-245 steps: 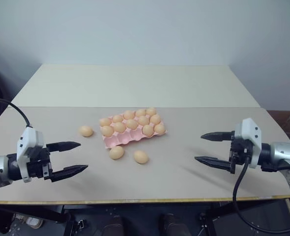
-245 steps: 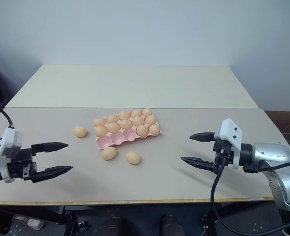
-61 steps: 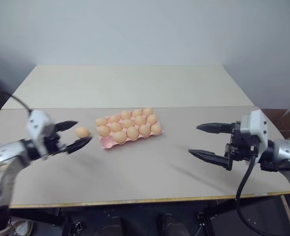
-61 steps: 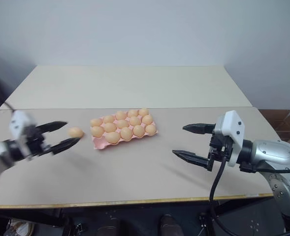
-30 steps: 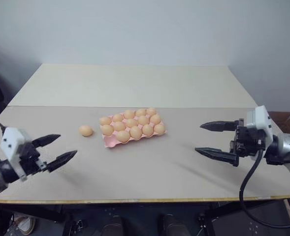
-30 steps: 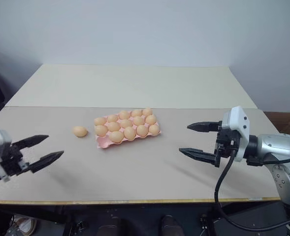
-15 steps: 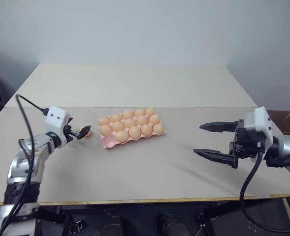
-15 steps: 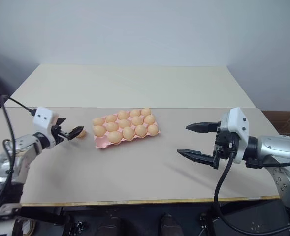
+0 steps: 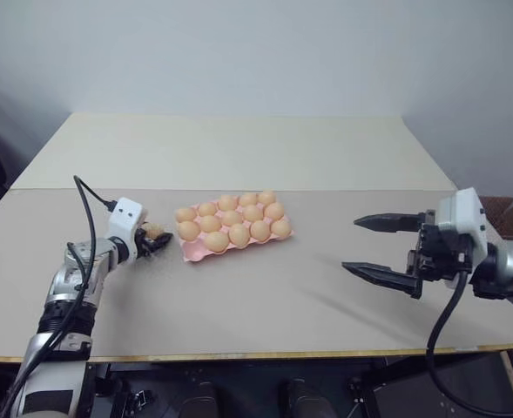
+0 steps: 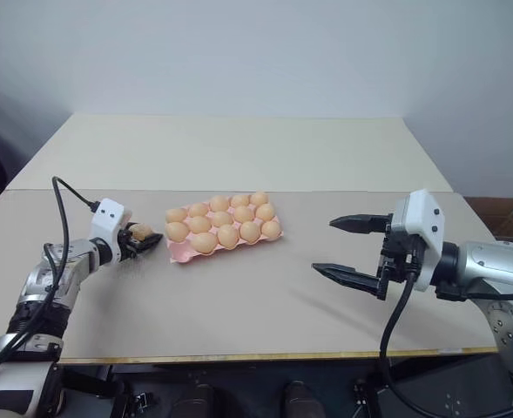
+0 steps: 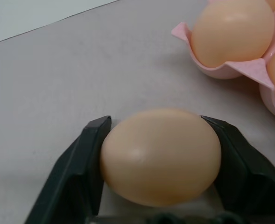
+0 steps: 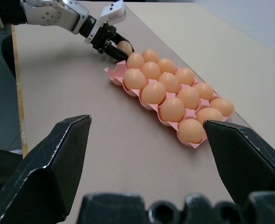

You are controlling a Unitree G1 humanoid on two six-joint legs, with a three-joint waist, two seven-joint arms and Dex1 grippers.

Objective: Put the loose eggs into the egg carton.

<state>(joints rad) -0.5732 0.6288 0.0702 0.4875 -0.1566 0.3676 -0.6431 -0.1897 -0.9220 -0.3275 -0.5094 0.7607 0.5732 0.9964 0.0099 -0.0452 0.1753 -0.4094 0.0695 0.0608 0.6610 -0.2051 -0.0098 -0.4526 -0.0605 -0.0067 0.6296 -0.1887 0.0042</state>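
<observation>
Tan-orange and smooth, the last loose egg is sitting between my left gripper's two black fingers in the left wrist view, both touching its sides, its long axis running across from finger to finger. Just ahead of my claw, the pale pink moulded egg carton is lying on the beige table. From the head views, my left claw is pinching that egg just beside the carton's near-left end. My right gripper is hanging spread wide, well apart; my left arm is nearer.
</observation>
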